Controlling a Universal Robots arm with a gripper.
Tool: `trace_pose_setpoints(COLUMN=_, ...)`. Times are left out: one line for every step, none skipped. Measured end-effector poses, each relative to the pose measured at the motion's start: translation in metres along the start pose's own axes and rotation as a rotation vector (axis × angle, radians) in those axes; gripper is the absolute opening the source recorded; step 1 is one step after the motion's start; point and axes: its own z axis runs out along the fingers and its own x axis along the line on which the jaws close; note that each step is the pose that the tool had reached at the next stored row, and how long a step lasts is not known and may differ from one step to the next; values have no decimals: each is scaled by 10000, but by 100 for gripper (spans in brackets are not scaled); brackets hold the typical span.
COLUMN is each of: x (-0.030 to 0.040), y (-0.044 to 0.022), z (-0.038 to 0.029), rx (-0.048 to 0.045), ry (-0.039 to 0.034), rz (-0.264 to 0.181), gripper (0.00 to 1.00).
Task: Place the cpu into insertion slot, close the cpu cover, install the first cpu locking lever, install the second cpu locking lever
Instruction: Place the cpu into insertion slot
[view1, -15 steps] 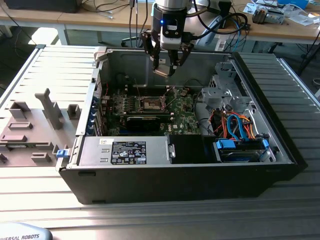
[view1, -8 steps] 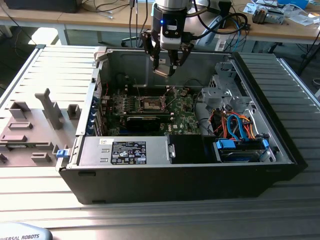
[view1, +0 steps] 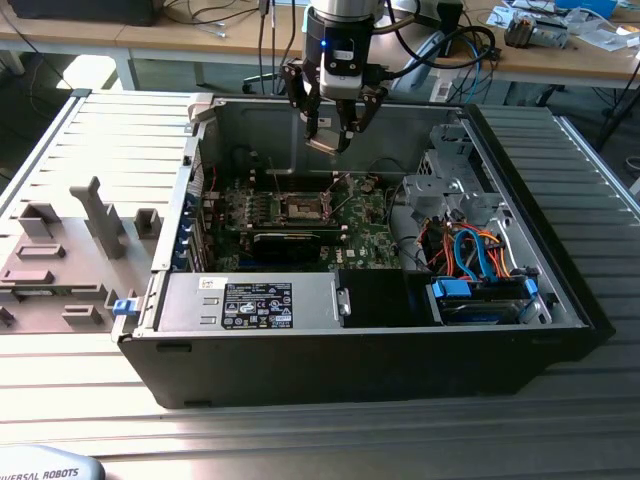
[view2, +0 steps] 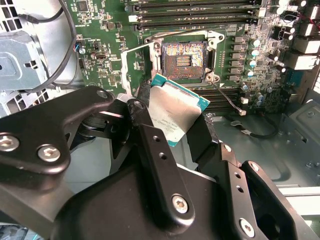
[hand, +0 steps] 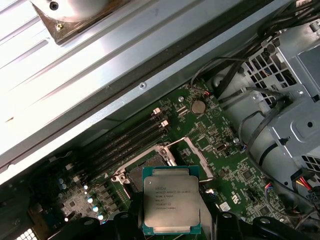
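I'm holding the cpu (hand: 171, 205) above the insertion slot (view2: 182, 55).
My claw (view1: 333, 138) is pinching its opposite edges; it's probably light, stiff, and fragile underneath, so edges only.

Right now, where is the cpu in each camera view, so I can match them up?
Exterior view: cpu held in the gripper, raised over the insertion slot.
Second wrist view: cpu tilted, silver top showing, close by the insertion slot.
First wrist view: cpu's top faces the camera, hiding part of that slot.
Shared landmark: the insertion slot.
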Motion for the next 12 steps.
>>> trace_pose_setpoints(x=0, y=0, z=0, rx=1, ry=-1, rz=3, gripper=54)
trace_pose_setpoints(x=0, y=0, z=0, rx=2, ry=-2, rz=8, gripper=54)
trace_pose_setpoints(x=0, y=0, z=0, rx=3, ry=-2, rz=14, gripper=54)
trace_pose_setpoints(x=0, y=0, z=0, rx=3, ry=-3, rz=19, gripper=54)
trace_pose_setpoints(x=0, y=0, z=0, rx=3, ry=-3, rz=24, gripper=54)
trace_pose_setpoints(x=0, y=0, z=0, rx=4, ry=-3, rz=31, gripper=54)
trace_pose_setpoints(x=0, y=0, z=0, rx=4, ry=-3, rz=37, gripper=54)
trace_pose_setpoints(x=0, y=0, z=0, rx=5, ry=-4, rz=40, gripper=54)
trace_pose_setpoints(x=0, y=0, z=0, rx=5, ry=-4, rz=44, gripper=54)
trace_pose_setpoints(x=0, y=0, z=0, rx=5, ry=-4, rz=50, gripper=54)
trace_pose_setpoints(x=0, y=0, z=0, rx=5, ry=-5, rz=53, gripper=54)
trace_pose_setpoints(x=0, y=0, z=0, rx=7, ry=-6, rz=72, gripper=54)
